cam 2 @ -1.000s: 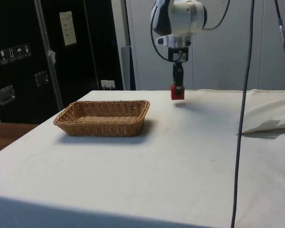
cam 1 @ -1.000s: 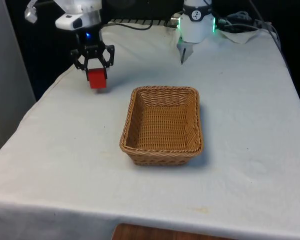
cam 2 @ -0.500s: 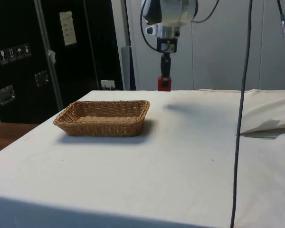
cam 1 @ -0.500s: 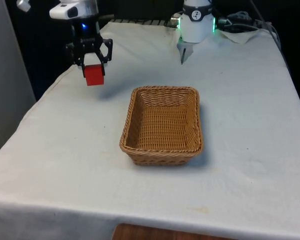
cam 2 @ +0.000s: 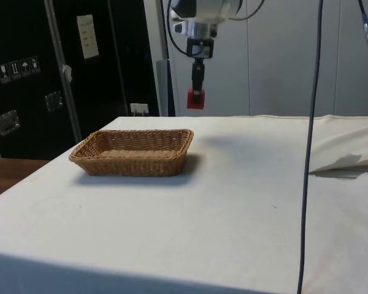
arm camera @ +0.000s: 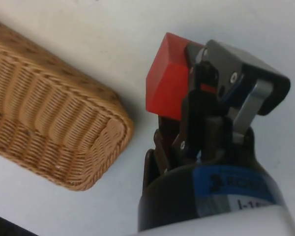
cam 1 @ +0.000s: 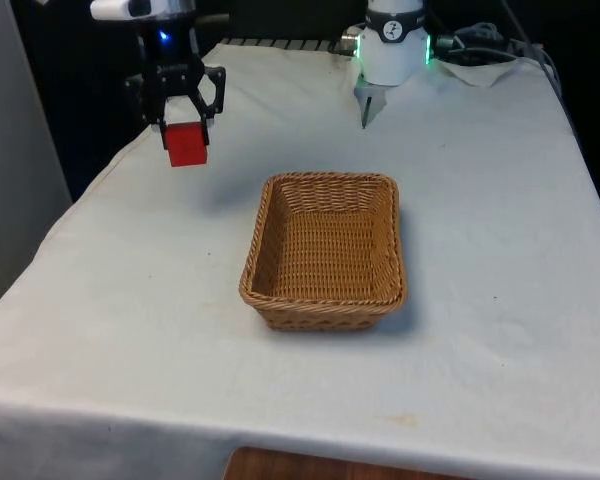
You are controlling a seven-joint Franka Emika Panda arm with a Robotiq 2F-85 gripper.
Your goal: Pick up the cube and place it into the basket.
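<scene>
While gripped between closed fingers at the front view's upper left, red cube aloft, clear of basket at centre; best carried across before lowering. Side view: cube above tabletop. Wrist view: far side of cube hidden.

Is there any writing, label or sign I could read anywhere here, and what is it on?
Pale sheet on the dark cabinet door, side view: printed lines, too small to read.
Small square stickers on the dark cabinets: pictograms, too blurred to make out.
Red cube, held in the black two-finger gripper: no text.
Woven wicker basket: no text.
</scene>
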